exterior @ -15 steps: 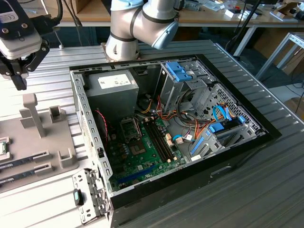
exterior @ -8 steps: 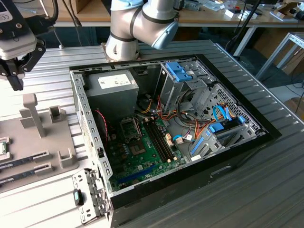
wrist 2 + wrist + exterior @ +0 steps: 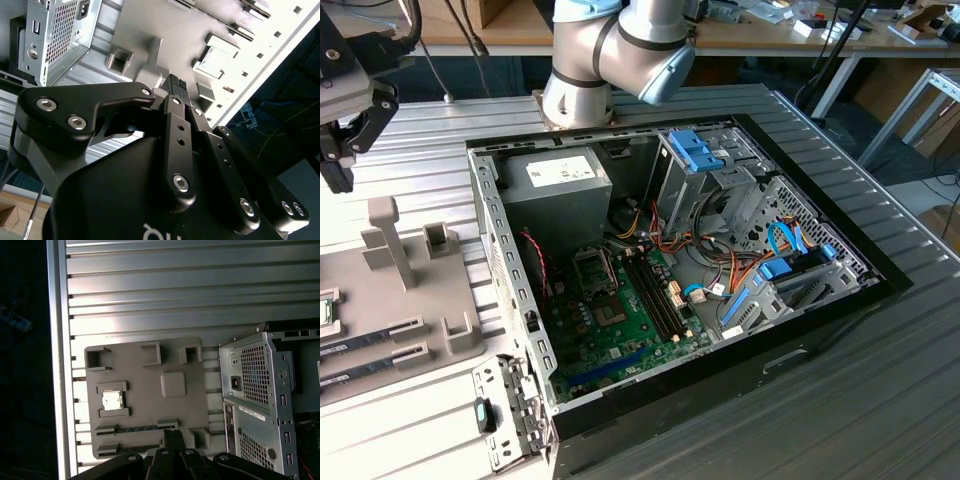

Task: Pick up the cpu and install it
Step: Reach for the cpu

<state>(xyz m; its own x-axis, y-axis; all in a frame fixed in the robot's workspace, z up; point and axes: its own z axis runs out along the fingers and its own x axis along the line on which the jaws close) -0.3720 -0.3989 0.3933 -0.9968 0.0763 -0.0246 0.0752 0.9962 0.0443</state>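
On the bench (image 3: 440,160), exterior view: the open computer case (image 3: 510,260) lies flat, with the motherboard (image 3: 620,345) facing up inside it. A gray holder plate (image 3: 440,320) sits beside the case, toward the exterior view's left. The tool (image 3: 337,178) hangs above the bench at the far end of that plate, clear of the case. The cpu (image 3: 326,312) lies on the plate at the very edge of the frame, cut off by it and well apart from the tool. Two memory sticks (image 3: 375,335) rest in slots just beside the cpu. The socket (image 3: 592,268) on the motherboard is uncovered.

Second wrist view: the tool (image 3: 175,85) is narrow, its pads pressed together with nothing between them. Past the tips is the holder plate (image 3: 165,30). The cpu (image 3: 215,55) sits flat in its pocket, not touched. A corner of the case (image 3: 55,30) is visible.

First wrist view: looking down on the plate (image 3: 145,390). The cpu (image 3: 112,400) is seated in a walled pocket, silvery top up. The tool (image 3: 172,436) is over the plate's edge with its tips together, apart from the cpu. A memory stick (image 3: 142,428) lies nearer the tips than the cpu does. The case (image 3: 260,385) stands beside the plate.
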